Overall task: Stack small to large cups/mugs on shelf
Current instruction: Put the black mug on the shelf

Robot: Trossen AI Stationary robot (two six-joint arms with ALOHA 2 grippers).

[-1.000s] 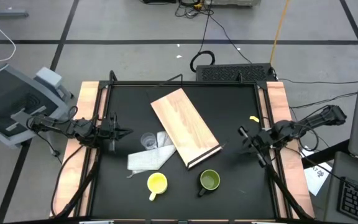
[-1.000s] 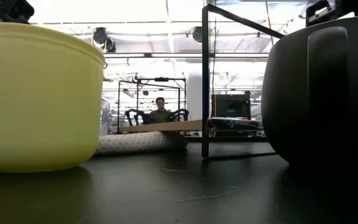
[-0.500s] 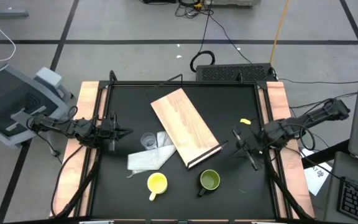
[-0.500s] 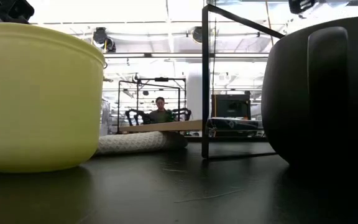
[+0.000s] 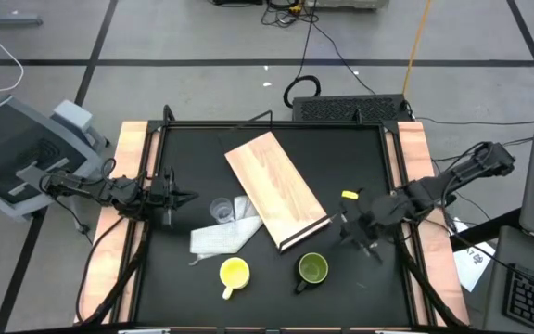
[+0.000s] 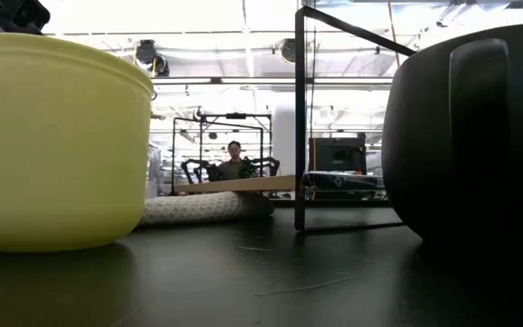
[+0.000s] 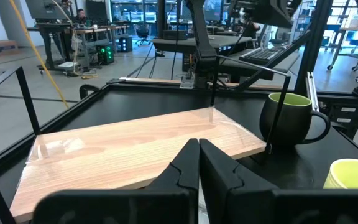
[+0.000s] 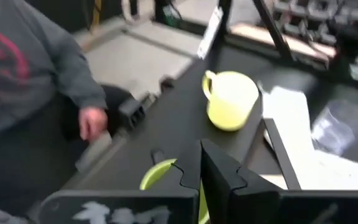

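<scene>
Right tool (image 5: 352,229) shut, empty, above green mug (image 5: 313,269); mug partly hidden, blurred in wrist view. Left tool (image 5: 185,197) shut.

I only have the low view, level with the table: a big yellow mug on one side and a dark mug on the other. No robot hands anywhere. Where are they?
Observer: From above, the right gripper is out over the table, just beyond the green mug, fingers shut, holding nothing.
Operator: And the other one?
Observer: The left gripper waits at the table's left edge, also shut and empty.
Operator: What is that pale slab far behind the mugs?
Observer: A wooden shelf lying flat at an angle, one corner resting on a white cloth.
Operator: Any third cup?
Observer: Yes, a clear plastic cup stands at the cloth, left of the shelf.
</scene>
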